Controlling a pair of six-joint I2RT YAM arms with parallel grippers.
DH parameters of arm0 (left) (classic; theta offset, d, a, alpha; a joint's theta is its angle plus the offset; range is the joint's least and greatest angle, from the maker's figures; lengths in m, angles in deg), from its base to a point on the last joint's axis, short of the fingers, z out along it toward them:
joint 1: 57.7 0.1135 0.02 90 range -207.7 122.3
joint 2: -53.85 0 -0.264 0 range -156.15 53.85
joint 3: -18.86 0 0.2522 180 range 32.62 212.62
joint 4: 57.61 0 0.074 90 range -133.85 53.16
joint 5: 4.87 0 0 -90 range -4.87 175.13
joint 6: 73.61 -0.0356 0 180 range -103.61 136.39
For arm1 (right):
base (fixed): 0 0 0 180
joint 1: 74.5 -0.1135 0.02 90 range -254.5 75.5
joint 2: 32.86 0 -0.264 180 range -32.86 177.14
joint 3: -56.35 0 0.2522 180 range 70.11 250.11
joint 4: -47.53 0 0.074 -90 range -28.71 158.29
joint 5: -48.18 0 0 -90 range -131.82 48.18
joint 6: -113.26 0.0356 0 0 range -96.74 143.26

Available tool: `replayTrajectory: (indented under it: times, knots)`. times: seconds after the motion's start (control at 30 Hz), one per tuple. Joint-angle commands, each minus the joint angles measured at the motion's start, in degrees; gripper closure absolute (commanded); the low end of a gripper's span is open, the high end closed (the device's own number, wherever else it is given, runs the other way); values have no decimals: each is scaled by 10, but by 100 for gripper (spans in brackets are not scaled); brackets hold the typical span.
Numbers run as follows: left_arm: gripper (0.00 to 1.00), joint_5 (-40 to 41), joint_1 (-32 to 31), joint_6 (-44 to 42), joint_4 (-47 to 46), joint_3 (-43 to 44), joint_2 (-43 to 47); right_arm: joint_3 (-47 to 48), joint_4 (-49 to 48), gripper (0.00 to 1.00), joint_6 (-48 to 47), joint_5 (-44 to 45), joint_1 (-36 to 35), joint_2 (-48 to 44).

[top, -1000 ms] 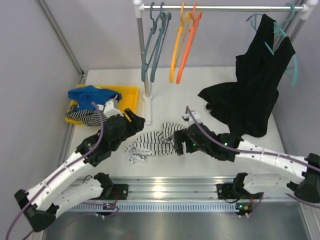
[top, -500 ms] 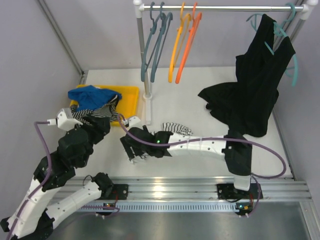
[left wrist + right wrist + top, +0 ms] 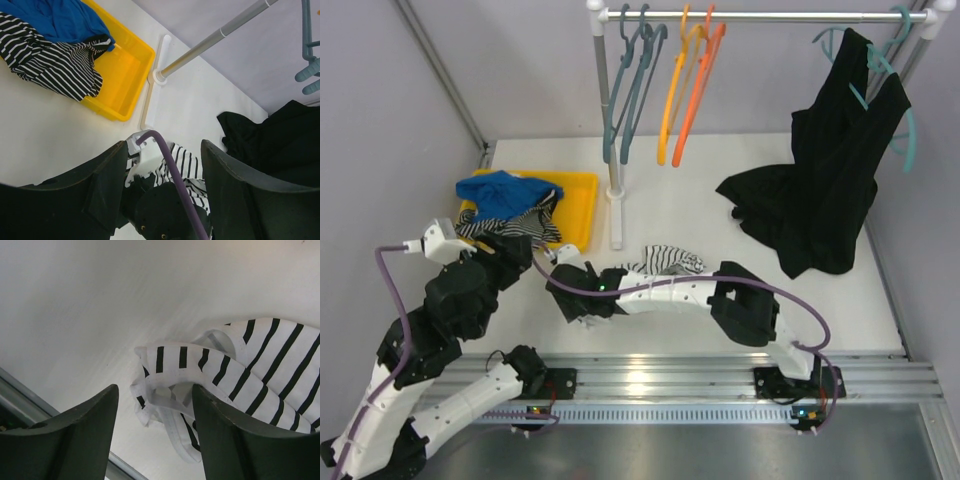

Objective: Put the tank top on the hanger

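Observation:
The tank top (image 3: 667,260) lies crumpled on the white table, its left part hidden under my right arm. In the right wrist view its strap end (image 3: 170,385) lies between my open fingers and the striped body (image 3: 260,365) runs off right. My right gripper (image 3: 573,303) (image 3: 154,390) is open low over that end. My left gripper (image 3: 520,252) (image 3: 162,150) is open and empty beside the yellow bin, looking down at the right wrist and the tank top (image 3: 190,165). The red-orange hanger (image 3: 698,85) hangs on the rail.
A yellow bin (image 3: 582,190) (image 3: 125,65) holds a blue garment (image 3: 500,188) and a bolder striped garment (image 3: 55,65). The rail post (image 3: 613,150) stands beside it. A yellow-orange hanger (image 3: 670,95) and teal hangers (image 3: 625,85) hang on the rail. A large black garment (image 3: 825,180) hangs at right.
My left arm has drawn back left toward the bin. My right arm has swung left across the tank top to its left end near the front edge.

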Motion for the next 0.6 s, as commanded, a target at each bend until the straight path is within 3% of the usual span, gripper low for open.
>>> replayTrajectory:
  times: [0.0, 0.07, 0.17, 0.2, 0.3, 0.57]
  knots:
    - [35, 3, 0, -15, 3, 9, 1, 46, 1, 41, -10, 29, -8, 23]
    - [35, -1, 1, -15, 1, 5, -2, 55, 2, 44, -13, 37, -6, 36]
    - [35, -4, 1, -14, -2, -1, -2, 58, 10, 63, -12, 44, -1, 41]
    - [35, -5, 1, -14, -3, -4, -2, 55, 11, 77, -10, 48, 1, 36]
    - [35, -8, 1, -13, -5, -14, -1, 23, 9, 97, -7, 75, 1, 0]
    - [36, -50, 0, 6, -39, -87, -1, -140, -13, 100, 29, 148, 2, -204]
